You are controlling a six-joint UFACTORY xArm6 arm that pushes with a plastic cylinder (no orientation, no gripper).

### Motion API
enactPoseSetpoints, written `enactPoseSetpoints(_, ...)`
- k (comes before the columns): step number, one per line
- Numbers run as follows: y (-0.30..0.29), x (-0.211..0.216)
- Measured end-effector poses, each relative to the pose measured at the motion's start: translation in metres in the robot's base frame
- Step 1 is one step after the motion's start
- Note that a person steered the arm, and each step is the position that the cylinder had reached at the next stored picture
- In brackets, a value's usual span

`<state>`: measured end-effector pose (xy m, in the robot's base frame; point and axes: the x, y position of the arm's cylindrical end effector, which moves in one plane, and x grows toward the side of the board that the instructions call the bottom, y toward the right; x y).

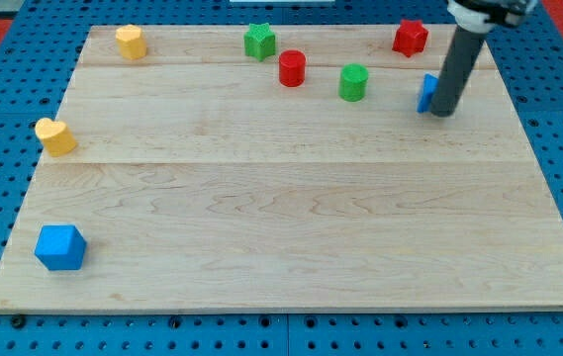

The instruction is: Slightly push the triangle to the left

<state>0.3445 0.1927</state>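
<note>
A blue triangle block (426, 92) lies near the view's top right of the wooden board (291, 227). It is partly hidden behind my rod. My tip (442, 112) rests on the board right against the triangle's right side, touching it or nearly so. A green cylinder (353, 82) stands to the triangle's left, and a red cylinder (292, 68) stands further left.
A red star-like block (411, 38) sits above the triangle near the top edge. A green star-like block (259, 41) is at top centre. Yellow blocks sit at top left (131, 42) and at the left edge (55, 136). A blue cube (60, 247) is at bottom left.
</note>
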Motion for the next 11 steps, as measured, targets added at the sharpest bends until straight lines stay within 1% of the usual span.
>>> enactPoseSetpoints(1,-0.002,-0.038)
enactPoseSetpoints(2,0.0,-0.048)
enactPoseSetpoints(3,0.024,-0.054)
enactPoseSetpoints(6,0.019,-0.078)
enactPoseSetpoints(8,0.017,-0.079)
enactPoseSetpoints(11,-0.043,-0.079)
